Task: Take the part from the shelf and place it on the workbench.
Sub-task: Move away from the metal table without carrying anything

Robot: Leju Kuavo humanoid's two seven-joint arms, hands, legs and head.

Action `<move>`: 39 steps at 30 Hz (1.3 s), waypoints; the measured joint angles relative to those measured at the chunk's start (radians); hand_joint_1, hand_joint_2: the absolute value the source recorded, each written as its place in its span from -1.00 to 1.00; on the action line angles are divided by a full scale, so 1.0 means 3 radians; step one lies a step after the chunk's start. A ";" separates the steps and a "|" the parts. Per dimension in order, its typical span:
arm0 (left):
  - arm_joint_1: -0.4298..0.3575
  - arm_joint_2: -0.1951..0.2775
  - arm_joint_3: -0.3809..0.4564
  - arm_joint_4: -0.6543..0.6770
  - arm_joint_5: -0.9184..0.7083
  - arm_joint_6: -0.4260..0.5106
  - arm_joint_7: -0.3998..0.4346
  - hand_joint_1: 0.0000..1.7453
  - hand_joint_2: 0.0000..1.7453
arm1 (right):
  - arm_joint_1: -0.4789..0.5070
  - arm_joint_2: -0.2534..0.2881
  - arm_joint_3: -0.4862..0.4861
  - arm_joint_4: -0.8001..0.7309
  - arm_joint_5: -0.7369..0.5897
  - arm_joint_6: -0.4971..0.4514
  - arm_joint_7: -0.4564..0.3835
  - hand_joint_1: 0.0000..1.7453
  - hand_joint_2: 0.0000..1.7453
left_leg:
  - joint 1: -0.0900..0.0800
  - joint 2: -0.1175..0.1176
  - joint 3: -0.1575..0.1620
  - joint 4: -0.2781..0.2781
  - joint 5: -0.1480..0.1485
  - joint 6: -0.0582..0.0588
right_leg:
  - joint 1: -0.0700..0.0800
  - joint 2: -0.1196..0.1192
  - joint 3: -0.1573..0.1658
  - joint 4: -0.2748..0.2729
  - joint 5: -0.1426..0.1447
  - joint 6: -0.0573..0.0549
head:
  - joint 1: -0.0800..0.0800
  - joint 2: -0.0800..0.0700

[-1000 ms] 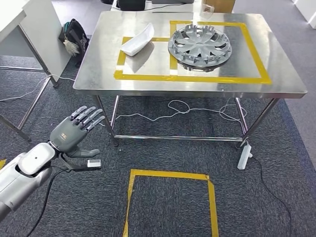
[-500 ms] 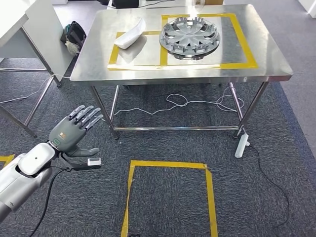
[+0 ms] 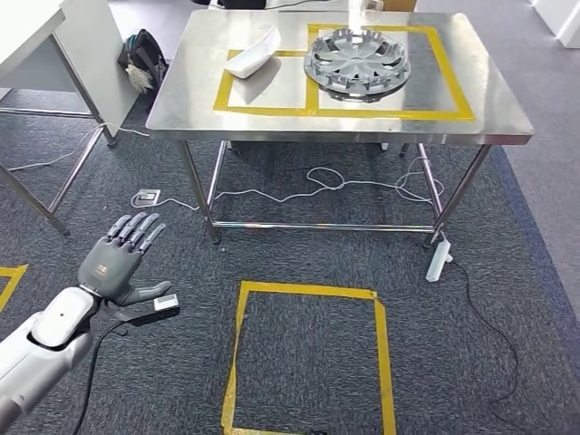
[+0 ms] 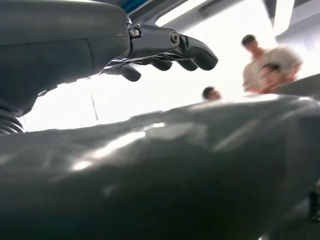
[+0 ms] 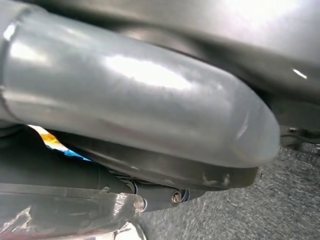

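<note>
The left hand [image 3: 116, 261] hangs low with fingers [image 3: 137, 228] spread and empty. The counter [image 3: 191, 100] lies well ahead of them, the white part [image 3: 253, 53] and hubcap [image 3: 357, 62] already resting on it. The right hand's state cannot be told.

Readable text: none on any surface in these views.
Left hand [image 3: 112, 265]: a small marking sits on its back, behind the fingers [image 3: 139, 228], too small to make out.
Counter [image 3: 198, 91]: yellow tape outlines, no lettering.
</note>
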 joint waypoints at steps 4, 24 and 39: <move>0.0398 -0.0042 0.0486 0.0002 0.0454 0.0010 -0.0031 -1.00 -1.00 | 0.0059 0.0001 -0.0051 0.0003 -0.0051 -0.0053 0.0012 -1.00 -1.00 | 0.0004 0.0009 -0.0035 0.0023 0.0027 -0.0053 | -0.0023 0.0020 0.0585 -0.0842 0.0188 -0.0016 | -0.0003 0.0000; 0.1096 -0.0951 0.2851 0.2028 0.2180 -0.0254 -0.1001 -1.00 -1.00 | 0.0097 0.0000 -0.0140 0.0008 -0.0126 -0.0279 0.0015 -1.00 -1.00 | 0.0037 -0.0014 -0.0108 -0.0078 0.0170 -0.0016 | 0.0000 0.0000 0.0478 -0.0766 0.0120 -0.0035 | 0.0003 0.0000; 0.1181 -0.1333 0.3328 0.2498 0.2204 -0.0380 -0.0459 -1.00 -1.00 | 0.0124 0.0001 -0.0143 0.0050 -0.0166 -0.0402 -0.0246 -1.00 -1.00 | 0.0079 -0.0228 -0.0311 0.0147 0.0133 -0.0182 | -0.0065 0.0030 0.0788 -0.0947 0.0085 -0.0124 | -0.0009 0.0000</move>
